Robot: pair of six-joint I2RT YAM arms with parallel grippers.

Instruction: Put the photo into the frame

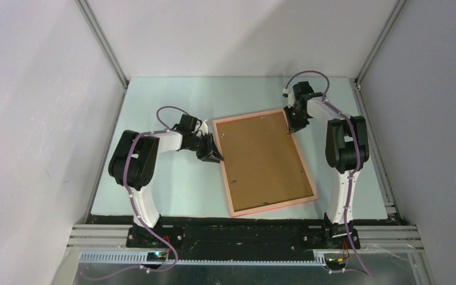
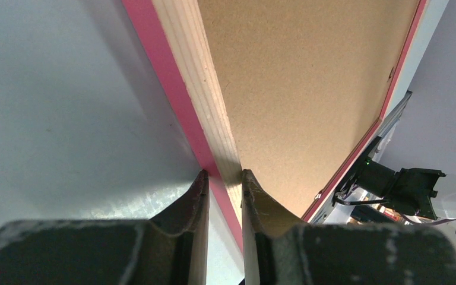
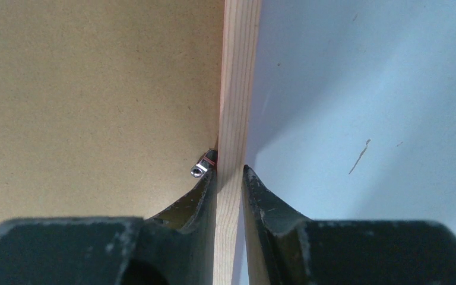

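From above, the frame (image 1: 273, 205) lies back-up on the table (image 1: 172, 184), with the brown backing board (image 1: 263, 160) filling its recess. The left gripper (image 1: 214, 155) grips the left long rail near its middle. The right gripper (image 1: 294, 126) grips the rail at the far right corner. The photo shows nowhere; whether it sits under the board cannot be told.

In the left wrist view, the left gripper (image 2: 224, 178) has its jaws narrow, pinched across the pale wooden rail (image 2: 205, 107). One finger is on the pink outer face and the other on the inner side by the board.

In the right wrist view, the right gripper (image 3: 230, 172) is likewise closed narrow on the rail, with a small metal tab (image 3: 200, 168) just beside its inner finger.

This looks like a two-handed lift or turn of the frame. It would go best with both arms moving together at one height, so the thin rail is neither twisted nor pulled from either pinch. It should stay level until the tabs are known to hold the board. The right finger should stay off the tab.

As a holder, the frame visibly contains only the backing board, seated flat within the rails.
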